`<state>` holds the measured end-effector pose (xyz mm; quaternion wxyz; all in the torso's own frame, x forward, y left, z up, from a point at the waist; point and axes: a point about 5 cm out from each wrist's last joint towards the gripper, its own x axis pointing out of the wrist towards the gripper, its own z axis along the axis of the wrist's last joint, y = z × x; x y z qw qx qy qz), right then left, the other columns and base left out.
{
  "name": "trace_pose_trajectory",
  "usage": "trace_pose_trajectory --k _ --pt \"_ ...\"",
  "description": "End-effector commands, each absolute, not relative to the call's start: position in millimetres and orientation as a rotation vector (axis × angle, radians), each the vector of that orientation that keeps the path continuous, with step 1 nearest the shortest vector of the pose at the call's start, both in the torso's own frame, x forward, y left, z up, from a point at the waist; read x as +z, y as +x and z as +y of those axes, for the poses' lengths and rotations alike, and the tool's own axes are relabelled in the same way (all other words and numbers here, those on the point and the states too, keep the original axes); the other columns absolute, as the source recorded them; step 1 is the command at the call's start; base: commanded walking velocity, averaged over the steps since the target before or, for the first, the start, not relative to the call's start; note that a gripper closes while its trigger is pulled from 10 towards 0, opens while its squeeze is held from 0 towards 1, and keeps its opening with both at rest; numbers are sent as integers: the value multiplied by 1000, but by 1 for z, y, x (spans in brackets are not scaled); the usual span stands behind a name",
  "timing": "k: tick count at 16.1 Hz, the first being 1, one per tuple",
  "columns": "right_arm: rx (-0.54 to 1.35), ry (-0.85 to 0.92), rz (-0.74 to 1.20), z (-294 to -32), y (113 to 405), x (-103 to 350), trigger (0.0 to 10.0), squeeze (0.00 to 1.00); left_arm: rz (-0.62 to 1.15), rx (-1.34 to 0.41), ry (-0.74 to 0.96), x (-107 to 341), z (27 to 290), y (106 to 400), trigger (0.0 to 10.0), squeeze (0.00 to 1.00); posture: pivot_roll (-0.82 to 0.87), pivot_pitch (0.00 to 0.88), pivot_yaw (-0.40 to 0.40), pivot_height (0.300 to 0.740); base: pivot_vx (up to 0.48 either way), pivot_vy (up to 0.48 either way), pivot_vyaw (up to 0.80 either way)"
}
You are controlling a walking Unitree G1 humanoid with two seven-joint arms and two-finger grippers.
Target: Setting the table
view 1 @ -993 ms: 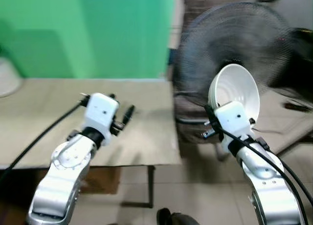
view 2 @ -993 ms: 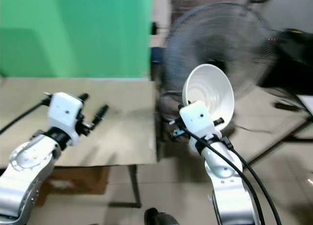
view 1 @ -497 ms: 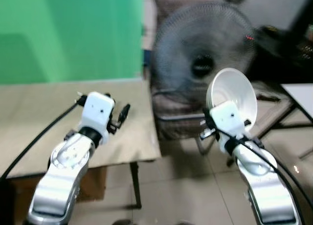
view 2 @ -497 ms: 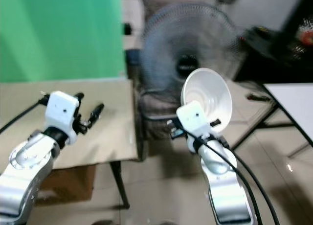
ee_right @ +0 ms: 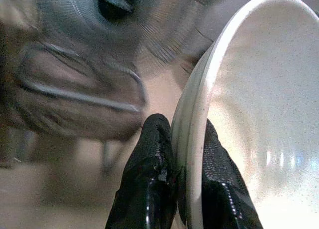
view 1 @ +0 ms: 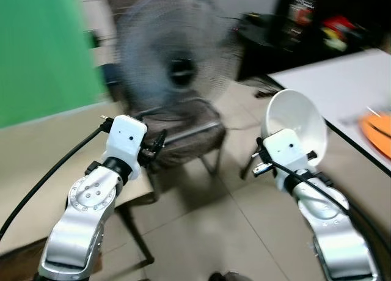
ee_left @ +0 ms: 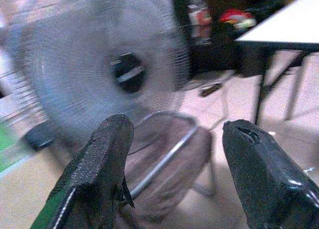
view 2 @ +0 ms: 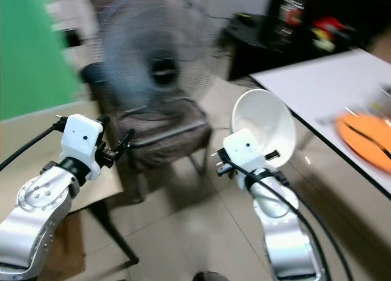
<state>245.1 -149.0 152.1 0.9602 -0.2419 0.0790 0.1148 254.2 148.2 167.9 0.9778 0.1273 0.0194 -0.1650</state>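
Two claws ride in front of the robot as the whole scene slides: compared with a second ago, the green wall (view 1: 43, 55) and the tan tabletop (view 1: 36, 171) have drifted toward 9 o'clock, which reads as the camera turning, not the things moving. At 9 o'clock the left claw (view 1: 156, 145) hangs released, its fingers (ee_left: 99, 169) spread wide with nothing between them. At 12 o'clock stand the blurred fan (view 1: 174, 61) and the chair (view 1: 183, 134) under it. At 3 o'clock the right claw (ee_right: 179, 179) stays clenched on the white bowl (view 1: 296, 125), its two fingers pinching the rim from inside and outside, the bowl tipped up on edge above the tiled floor (view 1: 232, 220). New at 2 o'clock is a white tabletop (view 1: 342, 79) with an orange plate (view 1: 379, 128) at its near side. I judge the robot is carrying the bowl toward that white tabletop, with the placing not yet done; the grip on the rim alone could slip if the turn is jerky.
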Motion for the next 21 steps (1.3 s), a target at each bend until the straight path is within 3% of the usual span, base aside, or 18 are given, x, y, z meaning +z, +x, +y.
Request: trace_pose_trajectory --k 1,14,21 --pt "208 -501 137 -152 246 159 10000 0 42 -344 278 168 149 255 10000 0 113 0 -35 740 0 0 -800" --pt "212 -527 164 -153 246 156 10000 0 30 -374 258 169 145 255 10000 0 107 0 -42 740 0 0 -800" --pt "197 -529 170 -155 247 157 10000 0 24 -398 253 169 142 257 10000 0 107 0 -40 740 310 0 -760"
